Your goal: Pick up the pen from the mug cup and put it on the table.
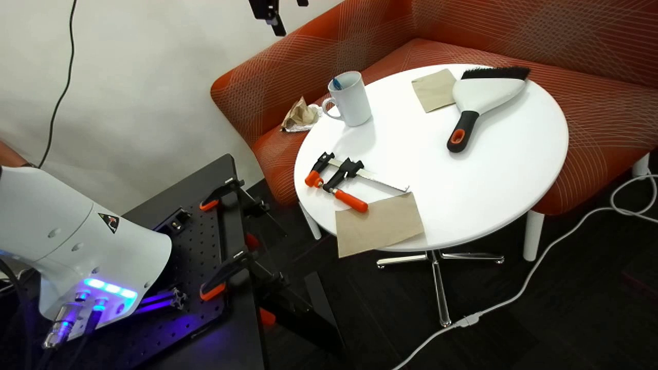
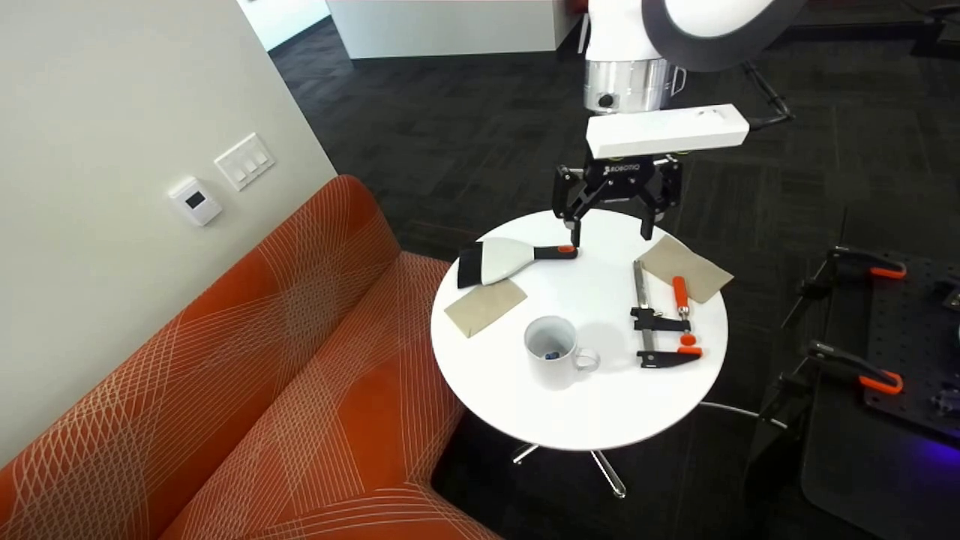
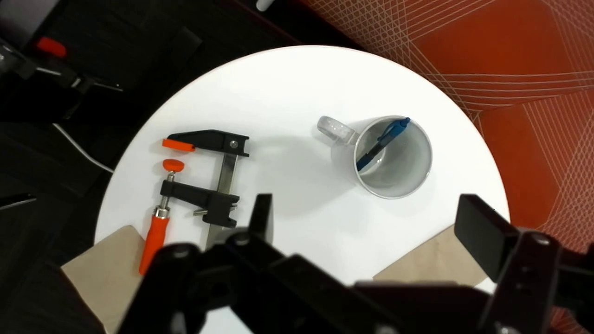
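The white mug (image 1: 355, 105) stands upright on the round white table (image 1: 493, 190); it also shows in an exterior view (image 2: 546, 375) and the wrist view (image 3: 408, 169). The blue pen (image 3: 384, 143) leans inside the mug, its clip end at the rim on the side away from my gripper in the wrist view. Only a small part of the pen shows in both exterior views (image 1: 336, 84) (image 2: 553, 355). My gripper (image 2: 611, 231) is wide open and empty, above the table. In the wrist view the mug lies ahead of the gap between my fingertips (image 3: 366, 215).
An orange-handled bar clamp (image 3: 225, 174) lies on the mug's handle side. Brown paper pieces (image 1: 380, 223) (image 1: 433, 92) lie on the table. A white brush with a black handle (image 1: 486, 95) lies across from the clamp. A red sofa (image 1: 288, 82) borders the table.
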Controlling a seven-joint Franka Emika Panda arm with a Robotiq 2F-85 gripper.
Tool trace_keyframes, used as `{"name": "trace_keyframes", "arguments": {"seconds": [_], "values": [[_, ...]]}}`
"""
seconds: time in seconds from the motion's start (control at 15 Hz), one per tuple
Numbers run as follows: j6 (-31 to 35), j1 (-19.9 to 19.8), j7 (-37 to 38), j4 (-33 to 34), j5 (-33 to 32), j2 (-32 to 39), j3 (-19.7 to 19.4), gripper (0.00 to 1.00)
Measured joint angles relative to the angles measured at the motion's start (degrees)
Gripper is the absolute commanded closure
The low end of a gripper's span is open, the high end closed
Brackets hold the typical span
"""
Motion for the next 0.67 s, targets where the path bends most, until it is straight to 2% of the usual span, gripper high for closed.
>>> {"name": "trace_keyframes", "arguments": {"seconds": [0.67], "values": [[0.0,1.6,-1.0,11.0,0.0,15.5,-0.3,0.0]]}}
